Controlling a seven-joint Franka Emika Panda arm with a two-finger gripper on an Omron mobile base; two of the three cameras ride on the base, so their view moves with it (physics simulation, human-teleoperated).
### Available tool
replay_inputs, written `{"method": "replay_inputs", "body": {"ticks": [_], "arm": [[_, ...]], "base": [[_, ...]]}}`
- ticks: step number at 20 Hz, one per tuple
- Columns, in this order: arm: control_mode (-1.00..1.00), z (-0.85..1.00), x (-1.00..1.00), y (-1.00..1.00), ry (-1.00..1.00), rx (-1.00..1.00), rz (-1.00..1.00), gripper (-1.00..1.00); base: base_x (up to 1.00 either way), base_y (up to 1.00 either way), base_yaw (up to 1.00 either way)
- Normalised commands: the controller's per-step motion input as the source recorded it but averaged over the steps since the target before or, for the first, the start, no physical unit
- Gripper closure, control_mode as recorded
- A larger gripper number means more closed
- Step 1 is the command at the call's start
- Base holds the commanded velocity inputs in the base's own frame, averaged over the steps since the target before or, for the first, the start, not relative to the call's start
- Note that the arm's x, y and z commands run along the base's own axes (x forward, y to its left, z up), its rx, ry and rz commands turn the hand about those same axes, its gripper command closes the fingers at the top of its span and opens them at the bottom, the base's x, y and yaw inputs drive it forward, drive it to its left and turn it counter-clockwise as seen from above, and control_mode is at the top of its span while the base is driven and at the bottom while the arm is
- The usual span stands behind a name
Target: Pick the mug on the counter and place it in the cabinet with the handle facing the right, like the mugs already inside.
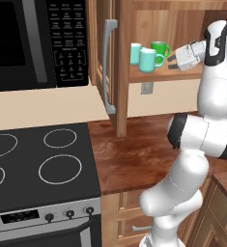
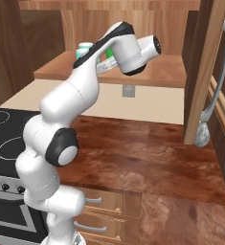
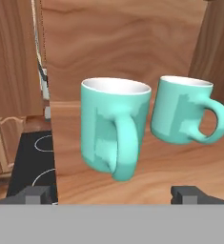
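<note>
In the left base view, the cabinet (image 1: 134,77) stood open, its door (image 1: 102,62) swung out toward the stove (image 1: 37,169) with the long grey bar pull (image 1: 109,67) facing forward. Three mugs sat on the shelf: the mug (image 1: 148,60) in teal-mint at the front, the pale aqua mug (image 1: 134,53) at its ten o'clock, and the green mug (image 1: 159,49) at its one o'clock. The gripper (image 1: 171,61) hung at the teal mug's three o'clock, just beside its handle (image 1: 159,60); whether it touched was hard to tell. The counter (image 1: 134,154) lay below.

In the right base view, the arm reached up to the shelf and hid most of the mugs; a sliver of the pale aqua mug (image 2: 84,49) and some green (image 2: 106,53) showed behind it. The counter (image 2: 147,158) spread under the open door (image 2: 205,72).

In the hand view, the mug (image 3: 114,124) stood upright on the shelf straight ahead, its handle (image 3: 124,147) turned toward the camera. A second aqua mug (image 3: 182,110) stood at its two o'clock, handle pointing to three o'clock. The fingertips (image 3: 35,193) sat far apart, spread wide and holding nothing, short of the mug.
</note>
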Motion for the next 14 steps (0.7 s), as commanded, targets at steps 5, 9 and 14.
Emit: {"method": "replay_inputs", "body": {"ticks": [5, 9, 14], "arm": [[-1.0, 0.0, -0.47, 0.02, -0.08, 0.0, -0.11, -1.0], [-1.0, 0.03, -0.61, 0.02, -0.05, 0.0, -0.16, -1.0], [-1.0, -0.05, -0.93, 0.08, 0.0, 0.01, -0.17, -1.0]], "base": [[0.0, 0.0, 0.0], [0.0, 0.0, 0.0], [0.0, 0.0, 0.0]]}}
